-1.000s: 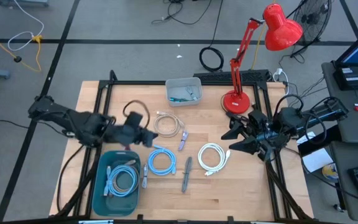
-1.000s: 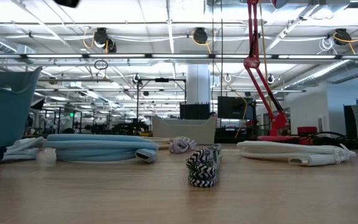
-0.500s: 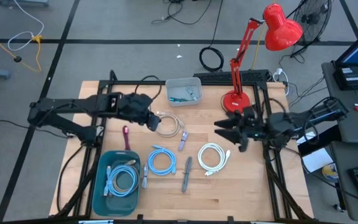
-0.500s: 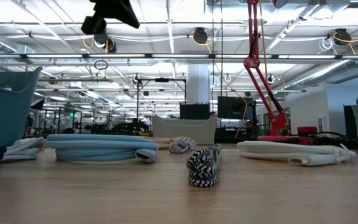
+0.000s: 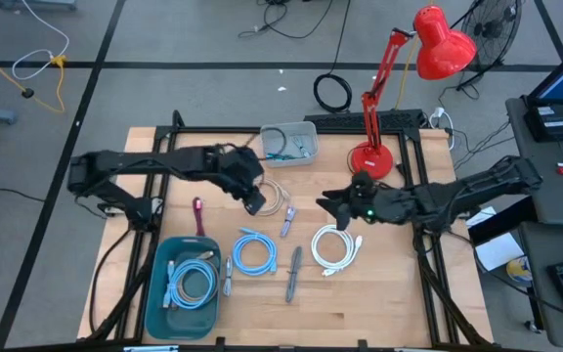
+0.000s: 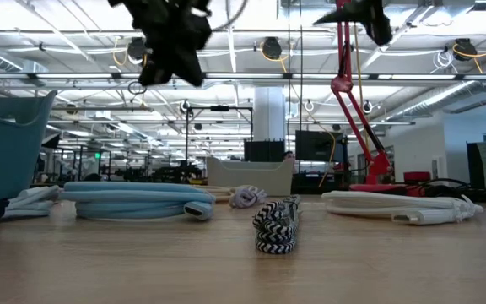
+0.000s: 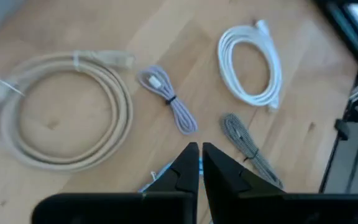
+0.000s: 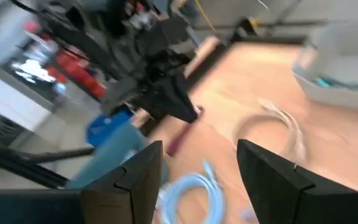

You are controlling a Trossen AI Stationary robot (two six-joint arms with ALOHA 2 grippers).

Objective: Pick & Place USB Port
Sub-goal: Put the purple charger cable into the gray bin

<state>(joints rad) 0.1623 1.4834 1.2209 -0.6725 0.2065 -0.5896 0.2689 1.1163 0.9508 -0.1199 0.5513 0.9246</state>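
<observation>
**Both arms converge over a crowded cable cluster**

We see the left gripper (image 5: 254, 200), fingers pressed together and empty, above the beige coiled cable (image 5: 265, 194) at frame center. The right gripper (image 5: 332, 203), fingers spread and empty, hangs just right of it. The likely USB piece, the small lavender cable (image 5: 287, 221), lies between them, though we can't confirm its connector. Risks: the 2 arms colliding, or snagging the beige coil. Open wood lies along the lower right; the teal bin (image 5: 154, 293) occupies the lower left.
</observation>
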